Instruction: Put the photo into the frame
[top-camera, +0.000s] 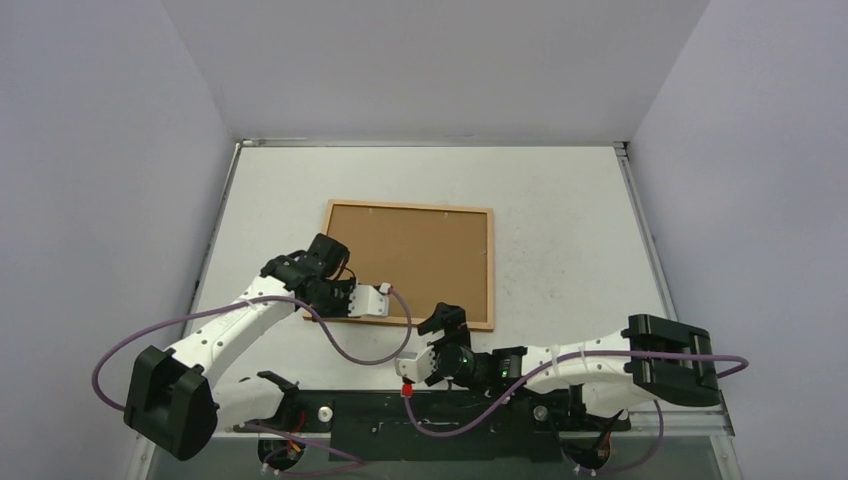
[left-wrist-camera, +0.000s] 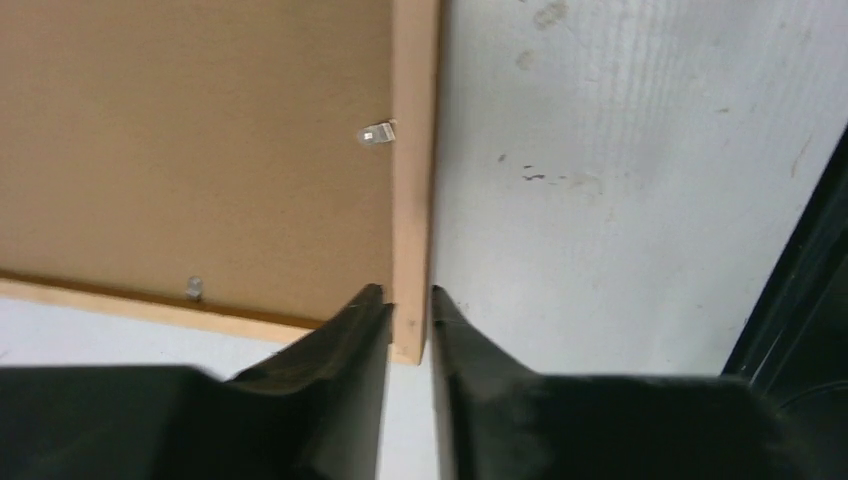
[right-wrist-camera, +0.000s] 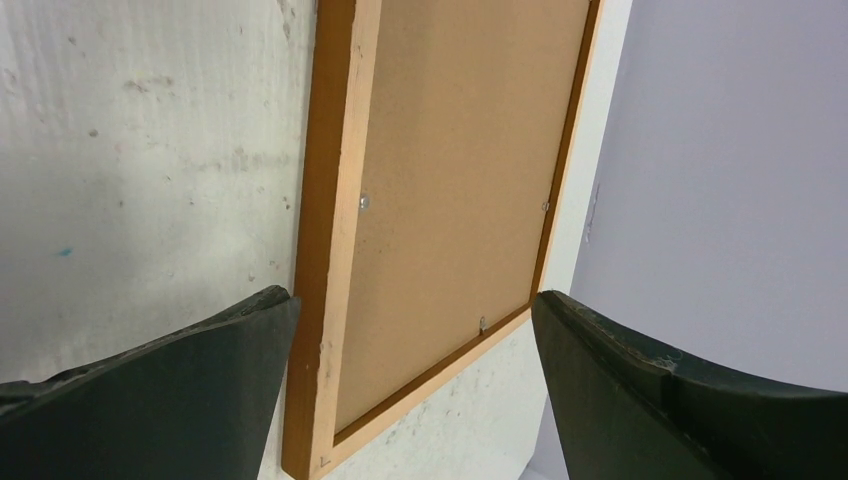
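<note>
The frame lies face down on the white table, its narrow wooden border around a plain brown fibreboard backing. The photo shows in no view. My left gripper is at the frame's near-left corner. In the left wrist view its jaws are nearly shut above the wooden border, not gripping it, just past the corner. My right gripper hovers by the frame's near edge. In the right wrist view it is wide open and empty over the frame.
Small metal clips sit along the inside of the border against the backing. The black base rail runs along the table's near edge. Grey walls close in the table on the left, back and right.
</note>
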